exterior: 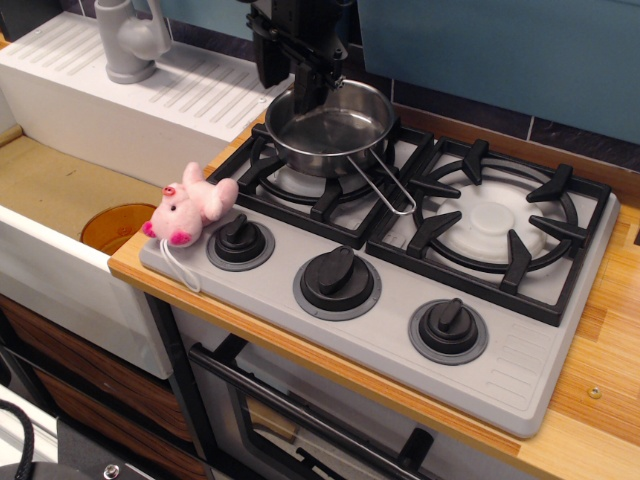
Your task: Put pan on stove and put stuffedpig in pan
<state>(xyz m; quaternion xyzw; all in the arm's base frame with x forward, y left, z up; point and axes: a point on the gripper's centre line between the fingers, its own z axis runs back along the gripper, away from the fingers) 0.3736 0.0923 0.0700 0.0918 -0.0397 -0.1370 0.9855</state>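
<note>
The shiny steel pan [330, 130] sits level on the left burner grate of the grey stove [400, 300], with its wire handle [385, 190] pointing to the front right. My black gripper [288, 82] is at the pan's far left rim. Its fingers [312, 85] are spread, one outside the rim and one inside the pan, so it looks open. The pink stuffedpig [192, 208] lies on the stove's front left corner beside the left knob [240, 240], with its white string hanging toward the front. It is well apart from the pan.
The right burner [495, 220] has nothing on it. Two more knobs [337, 280] line the stove front. A white sink unit with a grey tap [128, 40] stands to the left, with an orange plate [115, 225] in the basin. Wooden counter [600, 380] lies on the right.
</note>
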